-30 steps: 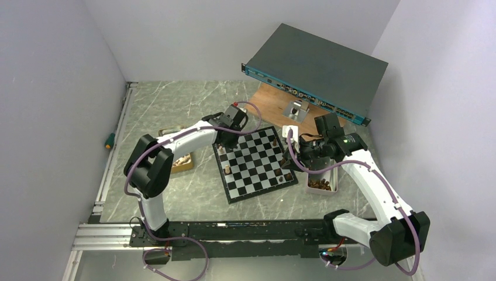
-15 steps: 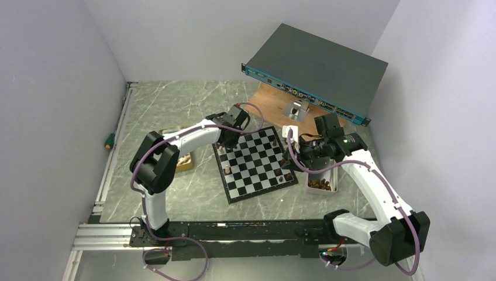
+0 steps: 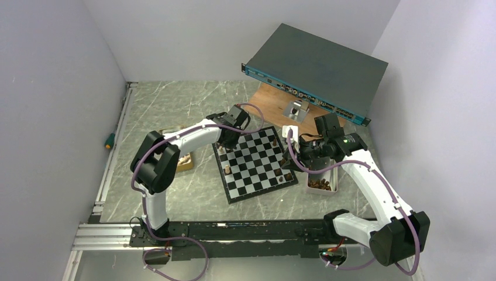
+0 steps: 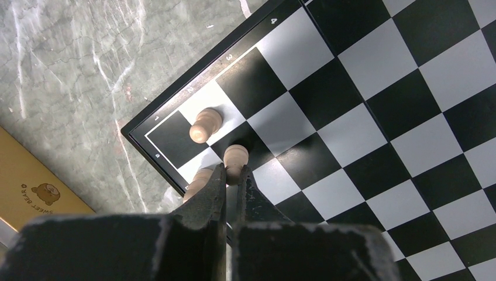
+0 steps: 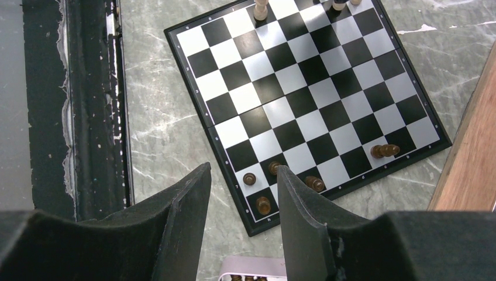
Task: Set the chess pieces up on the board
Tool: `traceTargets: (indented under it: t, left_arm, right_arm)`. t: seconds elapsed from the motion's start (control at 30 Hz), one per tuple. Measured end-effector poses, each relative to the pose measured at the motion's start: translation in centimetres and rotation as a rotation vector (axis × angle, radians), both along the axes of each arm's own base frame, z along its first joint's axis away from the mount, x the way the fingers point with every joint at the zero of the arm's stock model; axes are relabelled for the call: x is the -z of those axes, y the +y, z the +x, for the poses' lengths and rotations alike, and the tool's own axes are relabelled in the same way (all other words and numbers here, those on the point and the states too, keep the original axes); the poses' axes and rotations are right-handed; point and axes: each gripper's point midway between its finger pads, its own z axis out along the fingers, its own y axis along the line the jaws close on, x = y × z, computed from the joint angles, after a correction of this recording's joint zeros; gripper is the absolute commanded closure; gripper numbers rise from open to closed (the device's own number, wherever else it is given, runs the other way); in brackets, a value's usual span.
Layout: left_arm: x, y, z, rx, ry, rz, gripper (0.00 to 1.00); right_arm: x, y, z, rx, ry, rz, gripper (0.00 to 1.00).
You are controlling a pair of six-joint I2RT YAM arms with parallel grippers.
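Observation:
The black and silvery-white board (image 3: pixel 257 164) lies mid-table and also shows in the left wrist view (image 4: pixel 374 117) and the right wrist view (image 5: pixel 304 93). My left gripper (image 4: pixel 234 172) is shut and empty beside a light tan piece (image 4: pixel 235 157) on a black square at the board's far left corner. A second tan piece (image 4: pixel 205 124) stands on a neighbouring square, and a third (image 4: pixel 197 181) is partly hidden behind my finger. My right gripper (image 5: pixel 243 175) is open and empty above the board's right corner. Several dark brown pieces (image 5: pixel 263 205) stand there.
A tan box (image 3: pixel 182 162) lies left of the board, and a small tray (image 3: pixel 320 185) of dark pieces lies right of it. A brown wooden plank (image 3: pixel 275 102) and a grey rack unit (image 3: pixel 316 70) sit behind. A screwdriver (image 3: pixel 109 140) lies at the left rail.
The left arm has shifted slightly right, toward the board's far left corner. The right arm has not moved.

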Motion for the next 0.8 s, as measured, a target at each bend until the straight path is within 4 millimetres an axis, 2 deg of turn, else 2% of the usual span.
traceTargets:
  t: [0.27,0.8]
  left_arm:
    - [0.46,-0.06,0.09,0.0,0.007,0.006,0.92]
    - [0.51,0.21,0.27,-0.008,0.012,0.008,0.77]
  right_arm:
    - [0.0,0.0,0.0,0.0,0.0,0.0,0.52]
    - [0.0,0.0,0.0,0.0,0.0,0.0,0.52]
